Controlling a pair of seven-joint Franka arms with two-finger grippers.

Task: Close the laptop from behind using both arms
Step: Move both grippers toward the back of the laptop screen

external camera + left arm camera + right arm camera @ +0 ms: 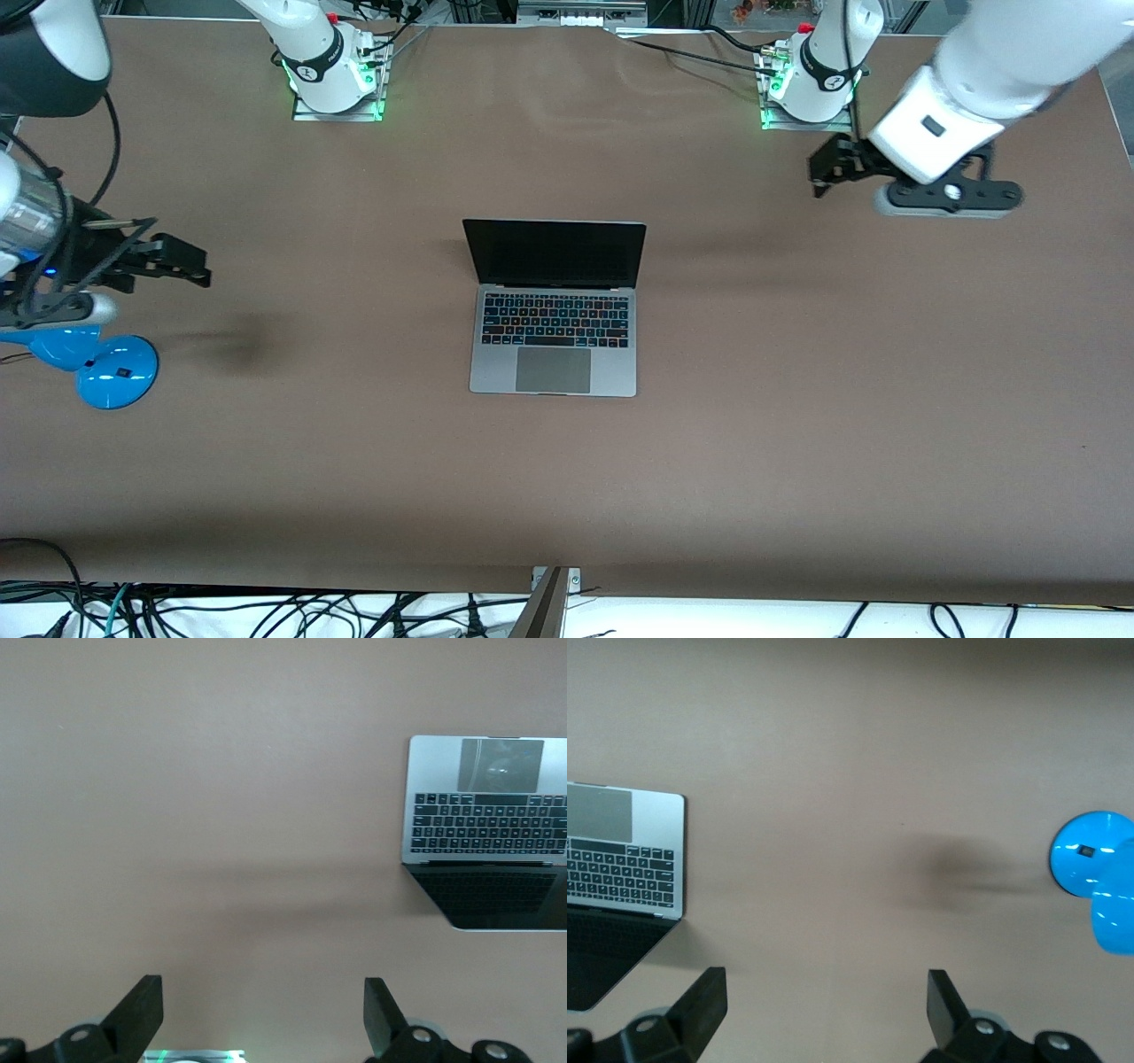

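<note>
The silver-grey laptop (554, 306) sits open in the middle of the brown table, its black screen upright and facing the front camera, keyboard and trackpad showing. My left gripper (822, 175) hangs open over bare table toward the left arm's end, well apart from the laptop. The left wrist view shows the gripper (263, 1010) with nothing between its fingers, and the laptop (487, 815) off to one side. My right gripper (197, 266) hangs open over bare table toward the right arm's end. In the right wrist view that gripper (827, 1005) is empty too, with the laptop (625, 868) at the frame's edge.
A blue rounded object (111, 368) lies on the table at the right arm's end, also seen in the right wrist view (1094, 864). The arm bases (332, 66) (811, 75) stand along the table's edge farthest from the front camera. Cables (266, 611) lie below the near edge.
</note>
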